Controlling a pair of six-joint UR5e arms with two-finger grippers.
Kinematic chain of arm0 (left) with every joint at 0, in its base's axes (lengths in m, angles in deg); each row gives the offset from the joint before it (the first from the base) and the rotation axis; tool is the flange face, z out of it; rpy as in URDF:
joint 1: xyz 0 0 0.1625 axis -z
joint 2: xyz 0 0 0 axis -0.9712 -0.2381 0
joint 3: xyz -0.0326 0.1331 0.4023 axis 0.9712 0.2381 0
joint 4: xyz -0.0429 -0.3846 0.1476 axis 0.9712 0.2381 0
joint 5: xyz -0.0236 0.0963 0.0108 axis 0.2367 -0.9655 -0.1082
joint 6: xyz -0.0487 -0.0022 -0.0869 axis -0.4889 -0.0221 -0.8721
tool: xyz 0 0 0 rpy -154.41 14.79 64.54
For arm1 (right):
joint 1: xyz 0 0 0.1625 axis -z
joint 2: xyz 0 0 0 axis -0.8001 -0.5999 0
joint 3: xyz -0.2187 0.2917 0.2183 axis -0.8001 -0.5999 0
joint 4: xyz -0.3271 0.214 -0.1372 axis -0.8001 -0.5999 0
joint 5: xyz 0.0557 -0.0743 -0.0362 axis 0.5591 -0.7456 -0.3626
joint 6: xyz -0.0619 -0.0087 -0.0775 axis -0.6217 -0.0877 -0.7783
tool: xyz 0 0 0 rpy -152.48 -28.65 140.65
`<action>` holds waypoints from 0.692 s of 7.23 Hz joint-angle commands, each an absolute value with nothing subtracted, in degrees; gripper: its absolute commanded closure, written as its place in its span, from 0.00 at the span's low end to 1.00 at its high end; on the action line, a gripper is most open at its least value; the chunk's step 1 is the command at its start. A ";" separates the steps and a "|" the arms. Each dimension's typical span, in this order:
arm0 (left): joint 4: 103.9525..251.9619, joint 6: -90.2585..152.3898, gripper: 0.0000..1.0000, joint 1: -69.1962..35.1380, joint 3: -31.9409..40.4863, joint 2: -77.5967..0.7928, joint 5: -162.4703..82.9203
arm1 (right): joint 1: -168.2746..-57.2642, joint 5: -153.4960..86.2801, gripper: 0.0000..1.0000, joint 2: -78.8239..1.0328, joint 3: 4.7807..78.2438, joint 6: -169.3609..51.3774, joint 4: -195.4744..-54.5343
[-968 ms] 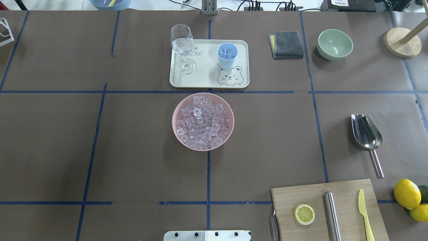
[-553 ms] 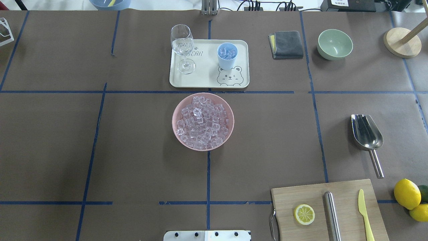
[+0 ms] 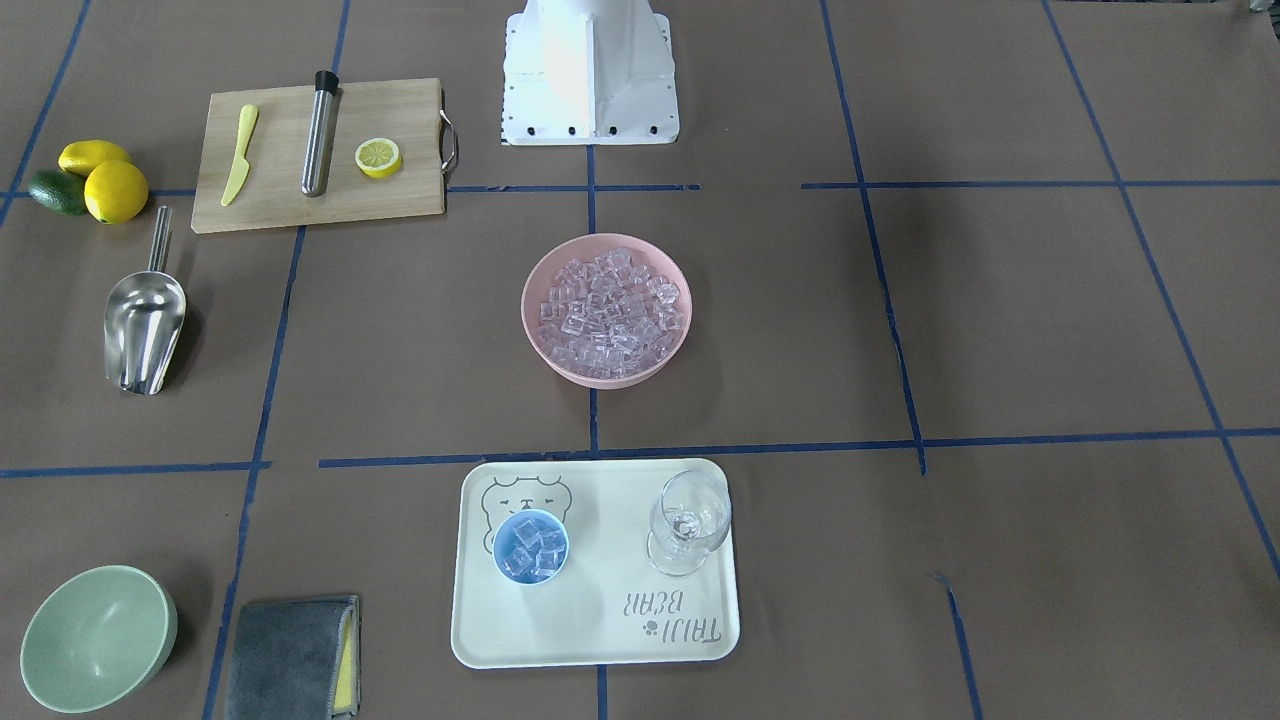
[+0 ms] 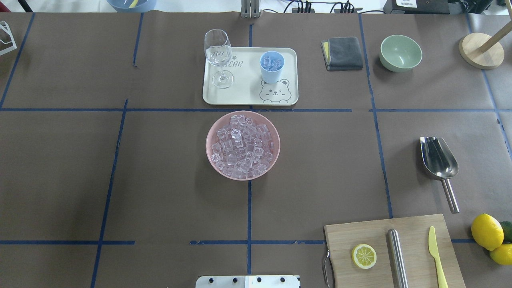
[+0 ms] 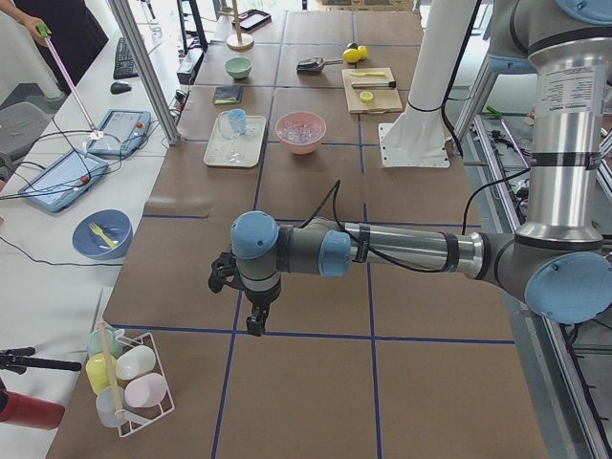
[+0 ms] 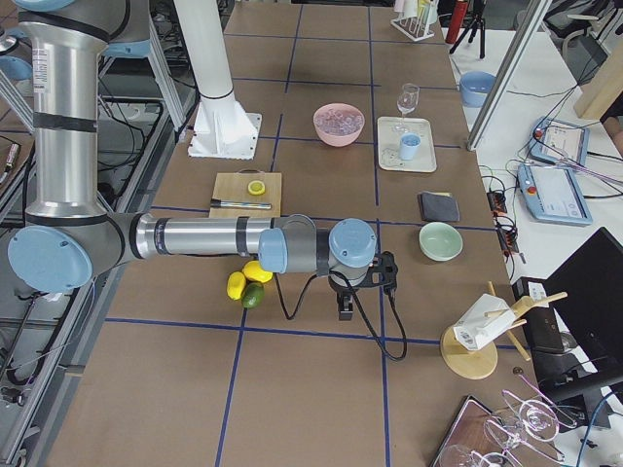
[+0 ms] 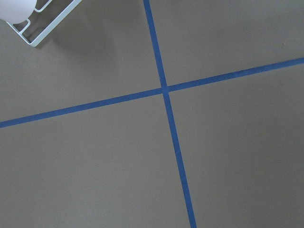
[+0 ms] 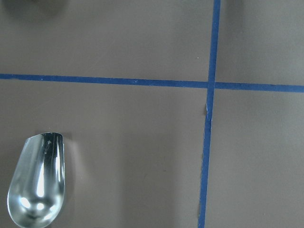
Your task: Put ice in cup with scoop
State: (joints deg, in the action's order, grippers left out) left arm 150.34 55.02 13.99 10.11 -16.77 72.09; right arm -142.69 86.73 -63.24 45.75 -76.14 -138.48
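Observation:
The ice (image 4: 242,146) fills a pink bowl (image 4: 212,160) at the table's middle. The light-blue cup (image 4: 272,66) stands on a cream tray (image 4: 248,96) behind the bowl and holds a few cubes. The steel scoop (image 4: 439,160) lies flat on the table at the right, held by nothing; its trough shows in the right wrist view (image 8: 38,183). My left gripper (image 5: 253,323) hangs over bare table far to the left. My right gripper (image 6: 344,309) hangs near the scoop's area. I cannot tell whether either is open or shut.
A wine glass (image 4: 218,56) stands on the tray. A cutting board (image 4: 384,236) with a lemon half, steel cylinder and yellow knife sits front right, lemons (image 4: 487,231) beside it. A green bowl (image 4: 401,53) and grey cloth (image 4: 343,53) are at the back right.

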 commanded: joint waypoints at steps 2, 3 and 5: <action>150.36 54.94 0.00 14.04 10.07 -16.70 72.02 | -143.74 85.59 0.00 -63.48 45.64 -76.20 -138.35; 150.36 54.94 0.00 14.04 10.07 -16.70 72.02 | -144.45 85.06 0.00 -63.48 45.64 -76.20 -138.26; 150.36 54.94 0.00 14.04 10.07 -16.70 72.02 | -144.98 85.05 0.00 -63.57 45.64 -76.28 -138.26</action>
State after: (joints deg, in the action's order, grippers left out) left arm 150.36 54.94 14.04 10.07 -16.70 72.02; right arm -144.65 85.16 -63.56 45.64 -76.25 -138.27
